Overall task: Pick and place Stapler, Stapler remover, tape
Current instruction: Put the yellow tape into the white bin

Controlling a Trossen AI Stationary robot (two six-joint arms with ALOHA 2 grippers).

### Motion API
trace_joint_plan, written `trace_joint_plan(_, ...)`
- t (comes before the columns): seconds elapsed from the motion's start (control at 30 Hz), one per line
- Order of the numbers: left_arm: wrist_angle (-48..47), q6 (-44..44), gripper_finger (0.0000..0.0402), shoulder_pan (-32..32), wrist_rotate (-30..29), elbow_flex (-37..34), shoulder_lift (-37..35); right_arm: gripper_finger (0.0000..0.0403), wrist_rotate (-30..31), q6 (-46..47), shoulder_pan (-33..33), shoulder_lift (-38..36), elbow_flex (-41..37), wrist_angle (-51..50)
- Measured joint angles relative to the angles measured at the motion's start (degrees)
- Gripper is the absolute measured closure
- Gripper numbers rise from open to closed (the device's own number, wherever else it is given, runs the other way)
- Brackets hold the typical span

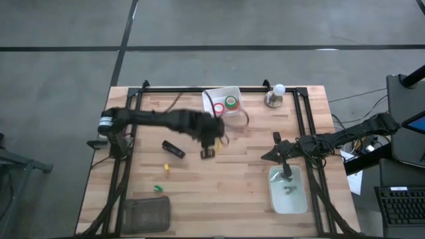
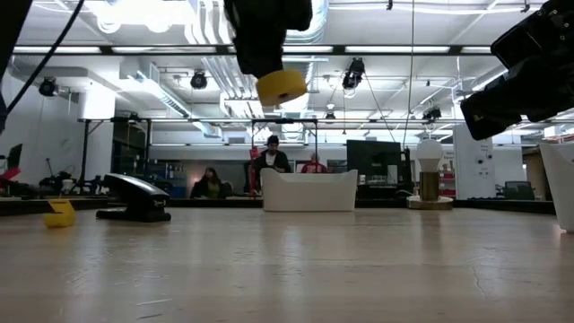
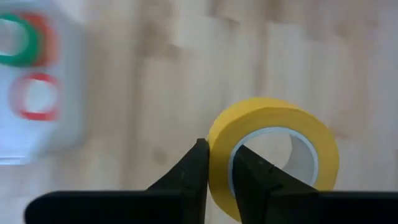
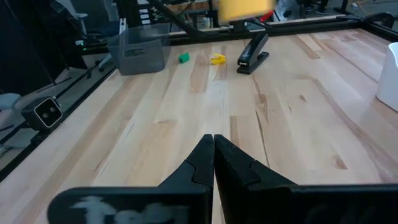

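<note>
My left gripper [image 3: 221, 171] hangs over the middle of the table, shut on a yellow tape roll [image 3: 273, 155], which the low view shows high above the wood [image 2: 281, 87]. Just beyond it the white bin [image 1: 234, 93] holds a green roll [image 1: 230, 102] and a red roll [image 1: 218, 107]. The black stapler [image 1: 174, 149] lies flat on the table to the left. Nearer the front lie a small yellow piece [image 1: 167, 168] and a small green piece [image 1: 158, 188], which look like stapler removers. My right gripper [image 4: 213, 146] waits shut at the right, well above the table. My left gripper pinches the wall of the yellow roll [image 3: 219, 163], one finger [image 3: 252, 174] inside the ring's open centre and one finger [image 3: 194, 171] outside it. The fingers slant down from the table's left side. The roll is lifted clear and tilted, its open face toward the camera.
A grey bin [image 1: 146, 212] stands at the near left corner and a clear bin [image 1: 289, 192] at the near right, beside my right arm. A lamp with a white bulb [image 1: 275, 95] stands at the far edge. Black frame rails [image 1: 305, 113] run along the table's sides.
</note>
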Motion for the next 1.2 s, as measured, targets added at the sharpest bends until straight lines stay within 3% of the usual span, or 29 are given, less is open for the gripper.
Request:
trace_joint_plan(0.27,1.27,1.62,0.0353,13.86,-1.23,3.06,-0.04,0.0394,-0.01,0.00,0.01,0.00,0.00,0.00)
trace_joint_plan(0.53,12.73,-2.21,0.0342,24.61,-1.38,1.34,1.15,0.0394,0.00,0.00,0.00,0.03,0.00,-0.02)
trace_joint_plan(0.83,22.32,-2.50,0.0343,28.14,-1.51,1.27,8.10,0.0394,0.02,0.00,0.02,0.04,-0.02,-0.10)
trace_joint_plan(1.2,22.58,-4.14,0.0342,29.12,1.91,1.23,16.56,0.0394,0.02,0.00,0.02,0.13,-0.07,-0.91)
